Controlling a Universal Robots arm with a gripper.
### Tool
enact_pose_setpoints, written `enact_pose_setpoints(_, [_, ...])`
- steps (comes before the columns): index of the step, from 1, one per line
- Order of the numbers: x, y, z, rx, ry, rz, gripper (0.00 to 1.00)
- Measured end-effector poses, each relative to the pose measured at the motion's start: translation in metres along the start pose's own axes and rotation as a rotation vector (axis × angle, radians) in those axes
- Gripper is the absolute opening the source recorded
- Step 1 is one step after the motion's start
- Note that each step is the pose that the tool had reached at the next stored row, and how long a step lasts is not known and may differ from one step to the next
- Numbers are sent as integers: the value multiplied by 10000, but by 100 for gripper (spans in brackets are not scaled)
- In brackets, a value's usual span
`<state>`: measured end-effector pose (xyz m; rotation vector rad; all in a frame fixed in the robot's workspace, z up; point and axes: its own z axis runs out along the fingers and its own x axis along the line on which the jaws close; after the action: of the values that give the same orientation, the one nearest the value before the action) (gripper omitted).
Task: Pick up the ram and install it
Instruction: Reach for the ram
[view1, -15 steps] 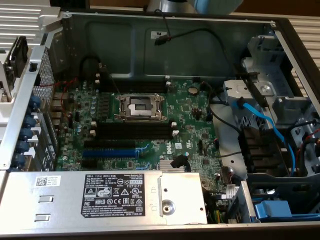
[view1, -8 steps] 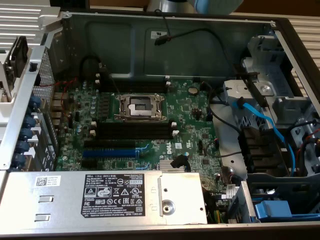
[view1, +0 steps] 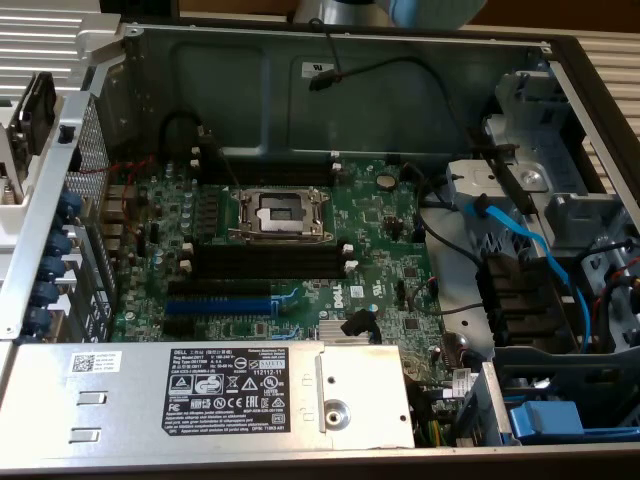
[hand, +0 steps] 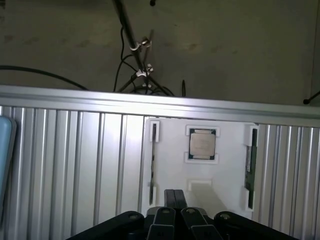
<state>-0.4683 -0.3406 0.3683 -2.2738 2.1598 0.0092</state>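
Observation:
The ram (hand: 250, 165), a thin dark-green stick, stands on edge in the right-hand slot of a white holder plate (hand: 175, 175) on a ribbed aluminium surface. The slot on the plate's other side holds a thin dark strip (hand: 153, 165), seen edge-on. My gripper (hand: 170, 192) hovers above the plate's near edge, between the two slots, its black fingers pressed together on nothing. It is apart from the ram. In the exterior view, the black memory slots (view1: 265, 262) with white end clips lie bare on the green motherboard (view1: 380, 250).
A square processor chip (hand: 202, 144) sits in the plate's middle. The open computer case holds a CPU socket (view1: 281, 212), a blue expansion slot (view1: 218, 306), a grey power supply (view1: 220, 395), blue cables (view1: 520, 240) and drive bays at the exterior view's right.

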Motion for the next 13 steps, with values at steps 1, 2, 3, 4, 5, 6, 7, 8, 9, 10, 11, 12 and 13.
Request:
enact_pose_setpoints(1, [1, -4, 3, -1, 1, 0, 10])
enact_pose_setpoints(2, [1, -6, 8, 1, 0, 1, 10])
enact_pose_setpoints(3, [1, -7, 14, -1, 0, 2, 10])
enact_pose_setpoints(4, [1, -9, 21, -1, 0, 2, 10])
enact_pose_setpoints(5, [2, -12, 29, -2, 1, 1, 10])
enact_pose_setpoints(6, [3, -14, 35, -1, 1, 1, 10])
enact_pose_setpoints(7, [4, -16, 41, -2, 1, 1, 10])
enact_pose_setpoints(8, [4, -17, 46, 0, 0, 1, 10])
enact_pose_setpoints(9, [4, -17, 49, 0, 0, 1, 10])
enact_pose_setpoints(10, [4, -17, 49, 0, 0, 1, 10])
enact_pose_setpoints(11, [4, -17, 49, -1, 0, 2, 10])
enact_pose_setpoints(12, [4, -17, 49, -1, 0, 1, 10])
enact_pose_setpoints(13, [4, -17, 49, 0, -1, 1, 10])
